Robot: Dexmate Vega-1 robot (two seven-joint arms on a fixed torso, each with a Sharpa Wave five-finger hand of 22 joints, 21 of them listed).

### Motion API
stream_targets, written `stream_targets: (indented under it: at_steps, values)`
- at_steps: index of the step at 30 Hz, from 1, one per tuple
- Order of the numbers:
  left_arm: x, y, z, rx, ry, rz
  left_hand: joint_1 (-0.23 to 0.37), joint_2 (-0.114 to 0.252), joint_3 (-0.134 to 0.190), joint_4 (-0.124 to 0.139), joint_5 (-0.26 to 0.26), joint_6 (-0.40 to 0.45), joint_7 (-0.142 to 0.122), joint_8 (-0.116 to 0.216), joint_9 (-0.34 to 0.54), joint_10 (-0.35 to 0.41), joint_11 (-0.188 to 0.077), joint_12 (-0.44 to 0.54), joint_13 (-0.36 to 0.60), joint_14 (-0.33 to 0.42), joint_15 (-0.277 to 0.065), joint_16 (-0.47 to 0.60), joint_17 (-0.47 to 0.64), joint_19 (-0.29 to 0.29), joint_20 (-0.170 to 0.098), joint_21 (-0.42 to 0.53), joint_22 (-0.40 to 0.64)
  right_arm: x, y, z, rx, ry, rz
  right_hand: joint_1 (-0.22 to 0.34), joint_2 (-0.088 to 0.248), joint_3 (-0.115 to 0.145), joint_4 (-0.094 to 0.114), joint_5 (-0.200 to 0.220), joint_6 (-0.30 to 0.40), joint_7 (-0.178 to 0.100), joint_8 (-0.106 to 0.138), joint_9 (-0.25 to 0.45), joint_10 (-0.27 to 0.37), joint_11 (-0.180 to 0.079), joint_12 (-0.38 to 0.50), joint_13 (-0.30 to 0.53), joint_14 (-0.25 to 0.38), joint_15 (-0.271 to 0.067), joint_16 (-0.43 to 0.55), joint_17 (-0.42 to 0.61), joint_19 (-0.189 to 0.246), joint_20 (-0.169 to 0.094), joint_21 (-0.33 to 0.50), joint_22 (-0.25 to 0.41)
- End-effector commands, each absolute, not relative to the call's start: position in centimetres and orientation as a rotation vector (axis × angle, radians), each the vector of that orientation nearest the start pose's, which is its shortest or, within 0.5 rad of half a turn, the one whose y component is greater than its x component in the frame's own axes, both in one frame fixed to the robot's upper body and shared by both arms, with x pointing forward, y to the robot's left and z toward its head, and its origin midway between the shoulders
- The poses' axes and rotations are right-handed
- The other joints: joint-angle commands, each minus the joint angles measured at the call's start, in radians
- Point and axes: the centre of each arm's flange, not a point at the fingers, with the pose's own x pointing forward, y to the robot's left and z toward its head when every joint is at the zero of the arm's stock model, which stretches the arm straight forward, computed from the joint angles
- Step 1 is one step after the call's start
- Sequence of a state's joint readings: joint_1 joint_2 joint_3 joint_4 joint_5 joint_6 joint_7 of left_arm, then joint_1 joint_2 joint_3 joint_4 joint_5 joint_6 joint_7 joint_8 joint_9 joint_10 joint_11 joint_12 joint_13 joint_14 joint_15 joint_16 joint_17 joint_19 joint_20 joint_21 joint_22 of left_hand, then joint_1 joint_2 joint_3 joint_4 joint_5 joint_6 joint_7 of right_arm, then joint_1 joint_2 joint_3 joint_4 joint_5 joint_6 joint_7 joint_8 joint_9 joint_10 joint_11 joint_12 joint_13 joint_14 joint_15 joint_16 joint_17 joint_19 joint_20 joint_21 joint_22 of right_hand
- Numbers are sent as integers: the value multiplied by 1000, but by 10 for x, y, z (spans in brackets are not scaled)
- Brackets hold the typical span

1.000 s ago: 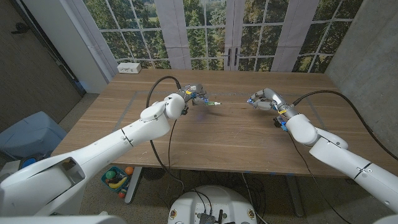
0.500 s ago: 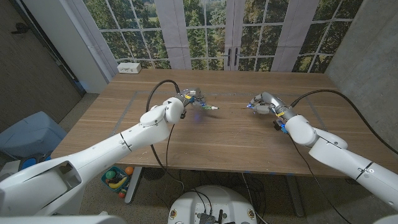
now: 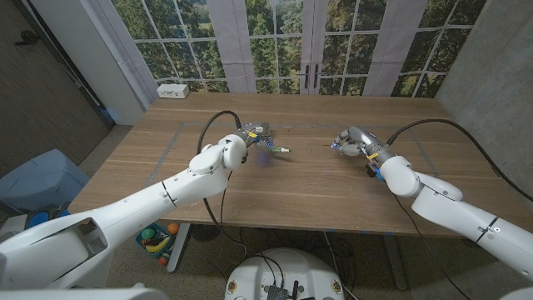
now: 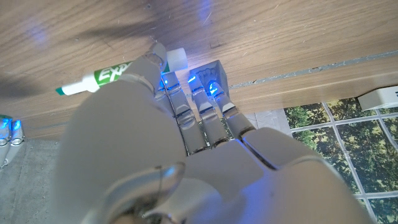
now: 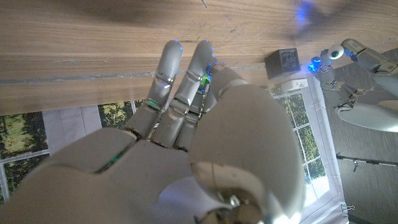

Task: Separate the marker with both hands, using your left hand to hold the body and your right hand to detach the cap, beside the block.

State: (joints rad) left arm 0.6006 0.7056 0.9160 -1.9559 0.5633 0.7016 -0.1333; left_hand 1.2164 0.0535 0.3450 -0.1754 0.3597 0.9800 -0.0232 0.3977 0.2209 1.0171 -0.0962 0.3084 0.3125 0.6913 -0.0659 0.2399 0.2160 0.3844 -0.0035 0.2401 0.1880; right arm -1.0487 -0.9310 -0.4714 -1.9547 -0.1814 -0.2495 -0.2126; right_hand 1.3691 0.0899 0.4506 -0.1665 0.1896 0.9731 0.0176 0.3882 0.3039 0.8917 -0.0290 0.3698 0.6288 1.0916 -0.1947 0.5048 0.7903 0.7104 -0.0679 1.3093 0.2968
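Wooden table (image 3: 300, 179) carried the scene, with two robot arms reaching over it from the near corners; one marker body (image 4: 102, 78) was visible, white with green lettering, and one small grey block (image 4: 214, 73) lay on the wood close behind the left hand's fingers; in the right wrist view that block (image 5: 285, 61) showed as a small dark cube near the left hand. Left hand (image 3: 258, 136) held the marker body in curled fingers, thumb across the barrel; the barrel's long axis ran roughly level with the table top, its green-tipped writing end pointing toward the right hand, its blunt white end beside the block. Right hand (image 3: 351, 140) stood well apart from the left, near the middle of the table; its fingers were drawn in close together, and a small green glint showed among them in the right wrist view (image 5: 202, 84); whether that was the cap, I could not tell. One white box (image 3: 173, 90) sat at the table's far left corner; a bin of colourful toys (image 3: 156, 240) stood on the floor below the near edge.
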Motion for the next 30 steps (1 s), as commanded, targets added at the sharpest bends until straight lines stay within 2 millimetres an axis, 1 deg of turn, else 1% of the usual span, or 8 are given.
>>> stream_targets:
  at_steps: [1, 14, 19, 22, 24, 25, 28, 30]
  values:
    - [584, 123, 5, 1503, -429, 10, 19, 36, 0, 3, -1, 2, -10, 1, 1, 127, -106, 0, 129, -2, -172, -2, 3, -2, 2, 0, 4, 556, -254, -40, -1169, -524, -27, -2, -3, 8, 2, 8, -3, -3, -4, 3, 30, -28, 5, 3, 3, -33, -6, 6, -7, -143, 7, -2]
    - [583, 119, 0, 1575, -439, 37, 19, 40, -4, 4, -5, -5, -12, -4, 2, 122, -107, -6, 127, -4, -172, -3, 3, -3, 3, 0, 4, 557, -248, -40, -1244, -464, -46, -7, -7, 12, 1, 9, -18, -8, -13, 0, 22, -28, -6, 8, -9, -34, -17, 9, -19, -143, 14, -19]
    - [582, 117, -1, 1609, -444, 48, 20, 42, -5, 4, -7, -5, -15, -5, 2, 122, -107, -10, 123, -5, -172, -4, 2, -3, 3, 0, 4, 558, -246, -40, -1273, -436, -51, -7, -12, 16, -1, 10, -28, -14, -19, 0, 11, -29, -15, 15, -22, -35, -27, 13, -34, -143, 17, -32]
    - [582, 117, -1, 1615, -439, 48, 21, 41, -6, 3, -8, -9, -16, -7, 2, 120, -107, -13, 120, -10, -172, -6, 1, -4, 4, -1, 4, 558, -245, -40, -1289, -424, -56, -3, -27, 22, -7, 14, -63, -19, -38, -1, -20, -34, -43, 7, -56, -36, -47, 15, -60, -142, 21, -51]
    - [582, 117, -1, 1626, -436, 49, 20, 41, -7, 3, -9, -13, -17, -10, 2, 119, -107, -15, 118, -12, -171, -7, 1, -4, 4, -1, 4, 558, -244, -40, -1295, -408, -61, -3, -33, 27, -5, 16, -84, -17, -51, -2, -38, -37, -62, 2, -77, -37, -62, 15, -86, -138, 22, -65]
    - [581, 117, -1, 1634, -439, 53, 20, 42, -8, 4, -10, -15, -17, -11, 2, 118, -107, -17, 117, -13, -171, -8, 1, -5, 4, -1, 4, 559, -244, -41, -1296, -404, -59, -4, -33, 28, -5, 17, -84, -19, -53, -2, -42, -38, -65, 1, -79, -37, -64, 15, -89, -138, 22, -67]
    - [581, 116, -1, 1650, -437, 58, 19, 45, -11, 4, -14, -28, -21, -19, 2, 101, -109, -29, 109, -19, -170, -11, 0, -5, 5, -1, 4, 559, -244, -41, -1311, -387, -60, -20, -45, 27, 1, 18, -104, -19, -67, -3, -64, -34, -89, -8, -105, -38, -82, 13, -117, -131, 22, -85]
    - [581, 115, -1, 1660, -434, 56, 22, 47, -12, 3, -18, -49, -28, -32, 2, 74, -111, -45, 102, -25, -170, -16, -3, -5, 5, -1, 4, 560, -242, -40, -1333, -361, -61, -46, -50, 24, 12, 18, -113, -21, -76, -4, -82, -39, -106, -16, -124, -36, -95, 11, -142, -124, 15, -100]
